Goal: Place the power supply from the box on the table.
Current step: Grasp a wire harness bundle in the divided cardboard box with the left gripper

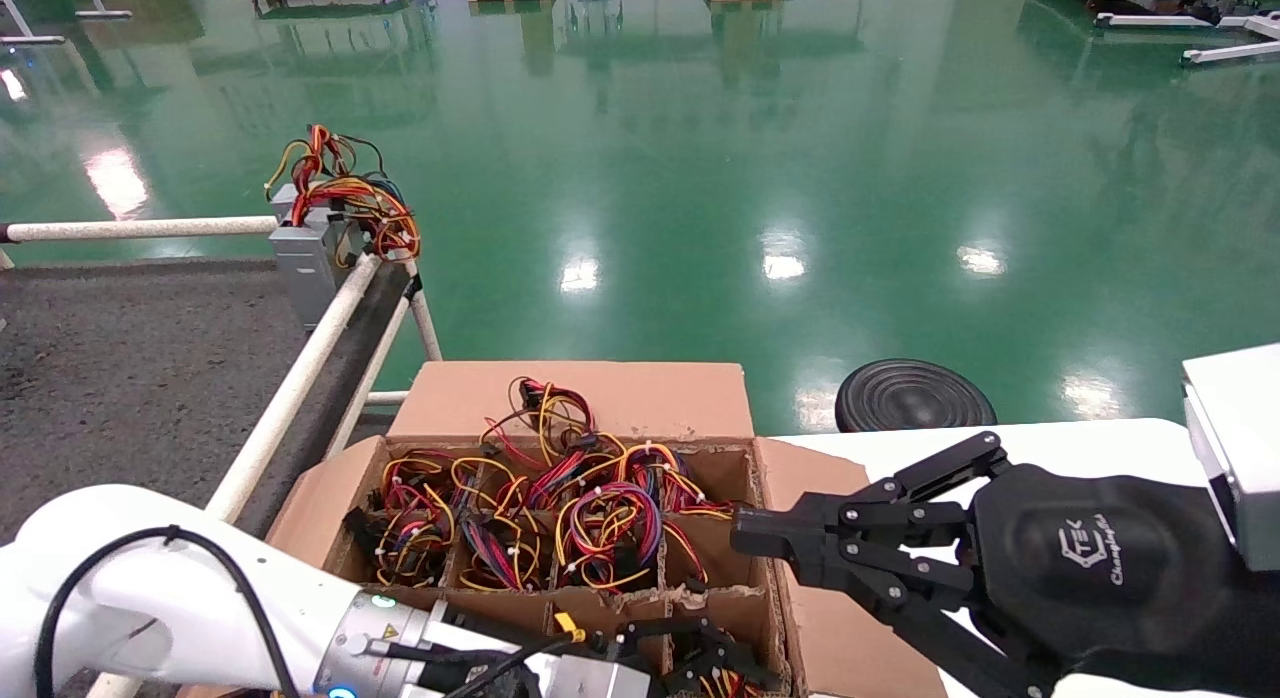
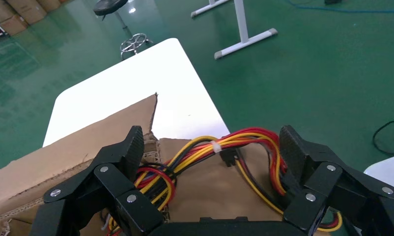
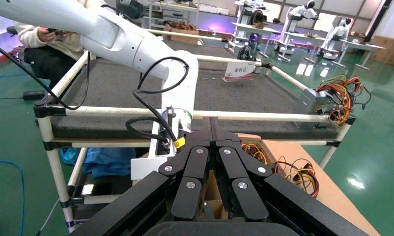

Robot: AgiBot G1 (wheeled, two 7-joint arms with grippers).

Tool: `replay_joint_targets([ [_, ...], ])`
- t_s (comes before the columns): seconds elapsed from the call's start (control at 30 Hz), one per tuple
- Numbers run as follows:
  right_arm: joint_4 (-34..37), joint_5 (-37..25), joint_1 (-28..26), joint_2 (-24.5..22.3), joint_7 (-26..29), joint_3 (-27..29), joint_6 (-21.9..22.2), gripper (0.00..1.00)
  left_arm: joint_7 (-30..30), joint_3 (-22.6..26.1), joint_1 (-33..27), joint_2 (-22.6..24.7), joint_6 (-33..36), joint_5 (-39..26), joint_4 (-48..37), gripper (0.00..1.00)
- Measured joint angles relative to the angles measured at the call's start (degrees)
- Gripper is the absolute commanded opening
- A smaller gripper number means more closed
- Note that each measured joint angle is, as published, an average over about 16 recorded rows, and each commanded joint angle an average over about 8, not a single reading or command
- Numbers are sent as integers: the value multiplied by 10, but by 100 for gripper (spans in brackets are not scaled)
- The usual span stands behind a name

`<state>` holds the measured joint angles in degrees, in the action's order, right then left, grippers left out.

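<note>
Landmark: the box (image 1: 560, 538), a brown carton with a grid of dividers, standing beside the table (image 1: 120, 378).

1. Left gripper (image 1: 700, 658). Reaching down into the near cells of the box. Fingers apart, straddling a loop of red, yellow and black wires (image 2: 224, 147); nothing clamped between them. Judged to be the working arm.

2. Right gripper (image 1: 745, 533). Held over the box's right wall, tips at the rim of a near-right cell. Fingers together, pressed tip to tip, holding nothing.

3. Power supplies in the box (image 1: 590, 518). Standing in the cells, only their wire bundles showing above the dividers; the metal cases are hidden.

4. One power supply (image 1: 310, 248) already out, beyond the box at the table's far corner, against the white rail (image 1: 300, 368), wires piled on top.

Step in hand: reaching for the next unit; no grasp yet. The next move, as I judge it, calls for a hold on a case or a firm wire bundle, a straight lift clear of the dividers, then a swing across to the table.

Views: the left wrist view alone shows the fingers spread about the wires. The right wrist view alone shows the table's full spread, a small sign (image 3: 238, 71) on it, and the shut fingers.
</note>
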<state>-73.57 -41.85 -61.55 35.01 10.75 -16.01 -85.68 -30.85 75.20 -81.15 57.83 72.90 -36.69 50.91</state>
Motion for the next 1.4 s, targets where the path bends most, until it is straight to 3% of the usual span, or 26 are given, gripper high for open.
replay_joint_targets([
  [0.03, 0, 0, 0, 0, 0, 0, 0, 0, -2, 1, -1, 1, -2, 0, -1, 100],
  [0.07, 0, 0, 0, 0, 0, 0, 0, 0, -4, 2, -2, 3, -4, 0, -2, 93],
  [0.3, 0, 0, 0, 0, 0, 0, 0, 0, -17, 8, -7, 12, -18, 0, -9, 6],
  [0.33, 0, 0, 0, 0, 0, 0, 0, 0, -19, 9, -8, 13, -20, 0, -10, 0],
  [1.4, 0, 0, 0, 0, 0, 0, 0, 0, -55, 28, -14, 44, -12, 32, -65, 0],
])
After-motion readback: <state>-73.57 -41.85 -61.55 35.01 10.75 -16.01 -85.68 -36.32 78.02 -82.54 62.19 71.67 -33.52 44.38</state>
